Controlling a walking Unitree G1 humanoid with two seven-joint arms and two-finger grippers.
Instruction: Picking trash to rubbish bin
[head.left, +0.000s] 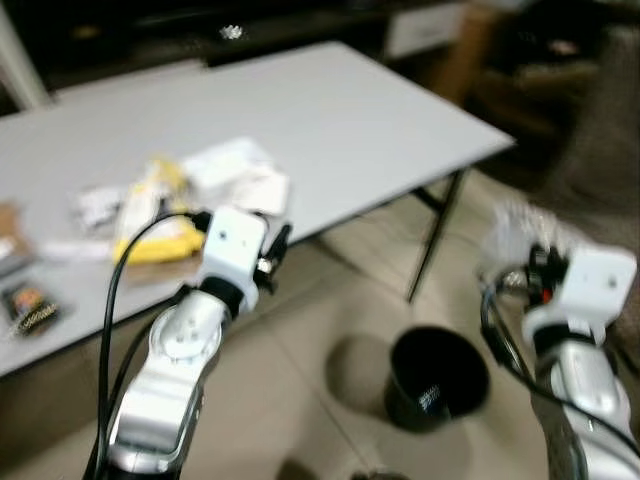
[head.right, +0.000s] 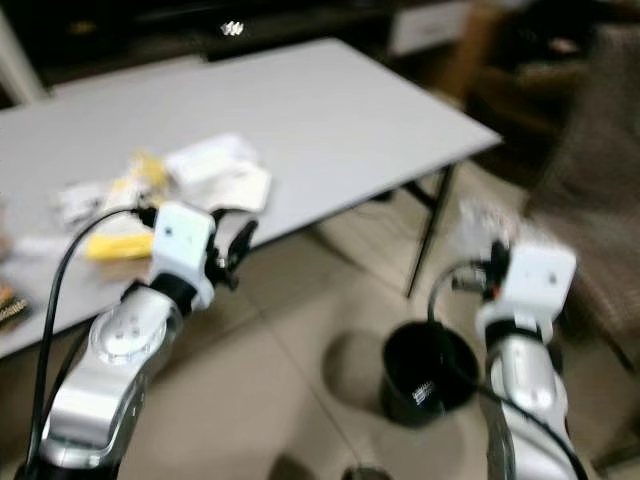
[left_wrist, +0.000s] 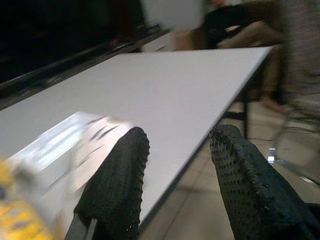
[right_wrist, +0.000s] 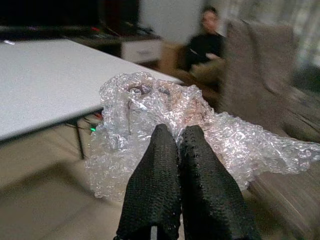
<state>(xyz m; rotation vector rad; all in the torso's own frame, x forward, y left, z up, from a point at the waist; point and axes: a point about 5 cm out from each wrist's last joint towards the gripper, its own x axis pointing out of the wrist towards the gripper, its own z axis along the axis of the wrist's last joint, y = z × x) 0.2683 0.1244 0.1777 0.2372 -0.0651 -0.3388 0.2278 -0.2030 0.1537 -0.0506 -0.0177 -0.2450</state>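
While the right gripper (right_wrist: 177, 137) hangs out past the table's corner, its two black fingers are pressed tight together on a crumpled sheet of bubble wrap (right_wrist: 165, 125), and the wrap billows out ahead of the fingertips and off to either side. In the head views that clear bundle (head.left: 520, 235) sits at about two o'clock from the rubbish bin (head.left: 438, 378), higher up and a little to the robot's right of it, not over the mouth. The bin is a black round one standing on the tiled floor (head.left: 290, 370), just off the near corner of the table, with a small pale scrap showing inside.

Over on the other side, the left gripper (left_wrist: 177, 150) has its fingers spread wide, nothing between them, held at the near edge of the white table (head.left: 340, 110). Just ahead of it, at roughly eleven o'clock, lies the heap of trash: a yellow wrapper (head.left: 155, 215) and white papers (head.left: 240, 175) bunched together, with smaller bits further along at nine o'clock near the table's left end. The left wrist view catches the white paper (left_wrist: 65, 145) and a blur of yellow beside one finger.

A seated person (right_wrist: 207, 42) in dark clothes is in the background beyond the table, beside a grey-brown chair (right_wrist: 260, 55).
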